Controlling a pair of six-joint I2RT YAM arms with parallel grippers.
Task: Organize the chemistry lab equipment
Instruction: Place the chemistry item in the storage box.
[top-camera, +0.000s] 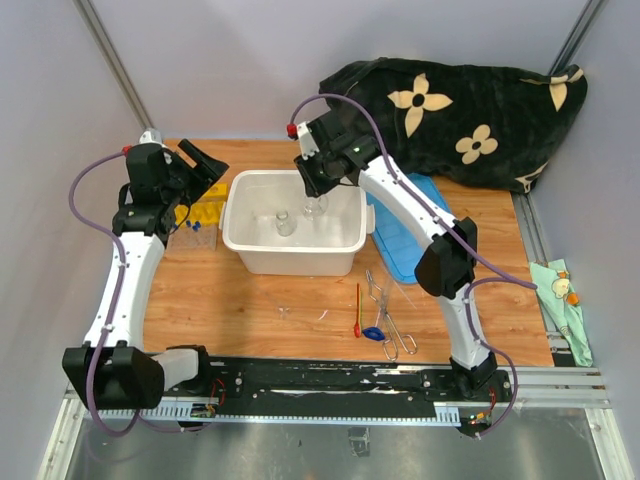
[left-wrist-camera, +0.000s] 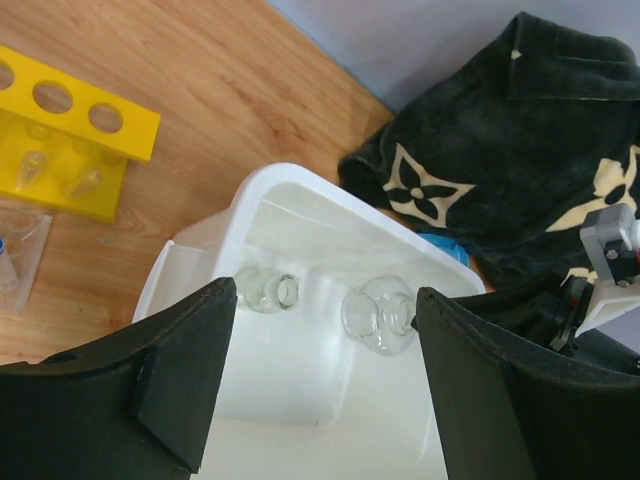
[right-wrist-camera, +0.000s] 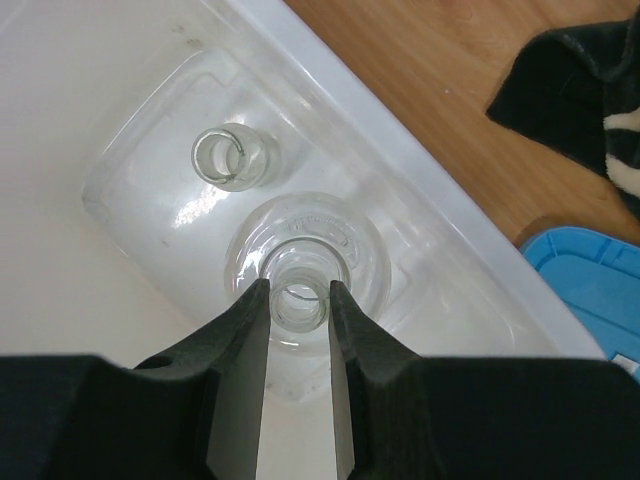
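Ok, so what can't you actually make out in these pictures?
Flask base: right wrist view, hidden by its own bulb and the right gripper; touching the tub floor or not, unclear.
Test tubes: left wrist view, cut off by the left edge.
Small clear bits: top view, too small to name.
Lid: top view, partly under the right arm.

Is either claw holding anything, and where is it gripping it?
The right gripper pinches a round glass flask by its neck; the left gripper is open and empty.
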